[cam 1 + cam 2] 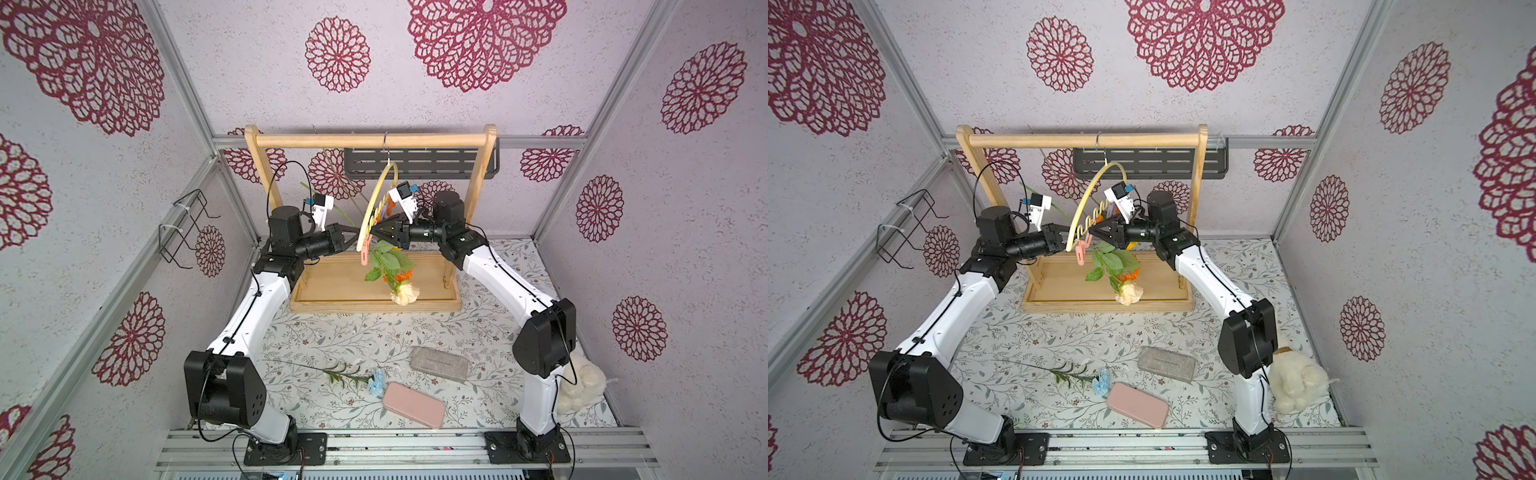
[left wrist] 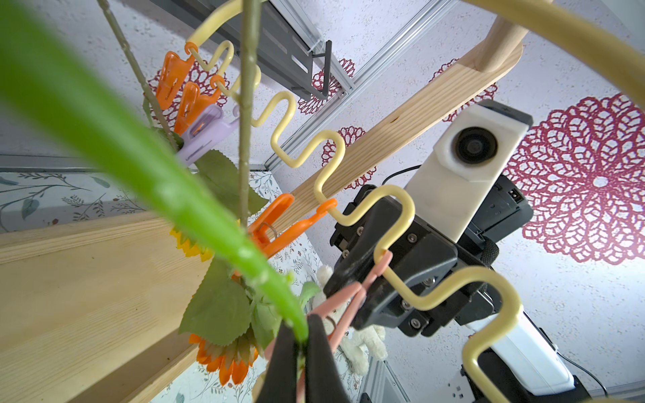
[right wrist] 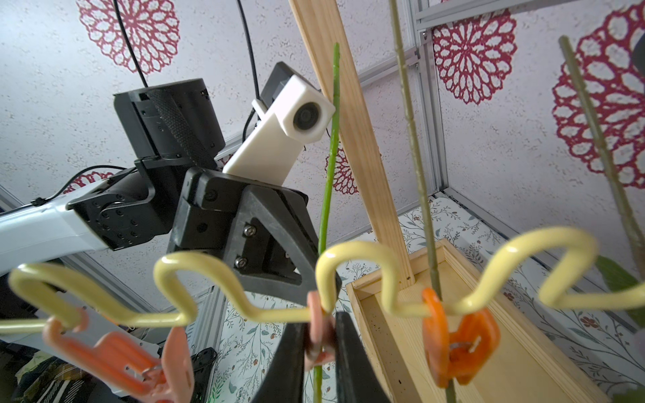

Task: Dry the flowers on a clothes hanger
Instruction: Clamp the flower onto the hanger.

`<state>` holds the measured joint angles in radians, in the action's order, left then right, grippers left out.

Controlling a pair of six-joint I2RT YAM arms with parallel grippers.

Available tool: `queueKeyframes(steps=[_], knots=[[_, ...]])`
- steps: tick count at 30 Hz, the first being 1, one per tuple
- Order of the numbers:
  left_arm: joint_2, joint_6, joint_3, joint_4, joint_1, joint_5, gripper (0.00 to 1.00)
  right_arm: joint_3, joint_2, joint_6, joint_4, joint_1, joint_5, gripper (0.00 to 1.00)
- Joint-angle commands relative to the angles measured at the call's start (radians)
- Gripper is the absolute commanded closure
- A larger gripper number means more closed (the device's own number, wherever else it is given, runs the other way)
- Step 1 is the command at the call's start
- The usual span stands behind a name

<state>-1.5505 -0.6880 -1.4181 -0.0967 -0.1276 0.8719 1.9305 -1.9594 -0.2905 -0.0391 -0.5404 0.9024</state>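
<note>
on the hanger [image 3: 356,248], two flowers [image 2: 227,359]; left fingers [image 2: 282,370] grip a third stem [image 2: 174,188], right fingers [image 3: 352,366] pinch its clip [image 3: 319,331]; blue flower [image 1: 377,380] unhung.

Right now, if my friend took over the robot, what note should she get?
The left gripper is shut on a bright green stem, apparently that of the rose.
The right gripper is shut on the pink clip, with that stem seemingly in it.
The hanger hangs from the wooden rack.
Done: the sunflower and orange daisy hang head-down from clips.
Left: let the pink clip bite the stem, let go, then fetch the blue flower lying on the table and clip it too.
</note>
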Motion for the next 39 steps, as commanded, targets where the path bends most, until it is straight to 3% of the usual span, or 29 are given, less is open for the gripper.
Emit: queueKeyframes(steps=[1, 20, 27, 33, 39], knots=[[0.033, 0.026, 0.008, 0.014, 0.008, 0.001, 1.00, -0.008, 0.045, -0.012, 0.004, 0.003, -0.023, 0.84], [0.021, 0.046, 0.008, 0.002, 0.009, -0.004, 1.00, -0.011, 0.045, -0.017, 0.003, 0.002, -0.028, 0.82], [0.016, 0.050, -0.001, -0.011, 0.009, -0.002, 1.00, -0.011, 0.048, -0.014, 0.008, 0.003, -0.040, 0.67], [0.013, 0.038, -0.001, 0.004, 0.010, 0.001, 1.00, -0.012, 0.049, -0.010, 0.014, 0.001, -0.040, 0.63], [0.012, 0.030, -0.001, 0.012, 0.009, -0.001, 1.00, -0.022, 0.058, -0.002, 0.016, 0.001, -0.030, 0.52]])
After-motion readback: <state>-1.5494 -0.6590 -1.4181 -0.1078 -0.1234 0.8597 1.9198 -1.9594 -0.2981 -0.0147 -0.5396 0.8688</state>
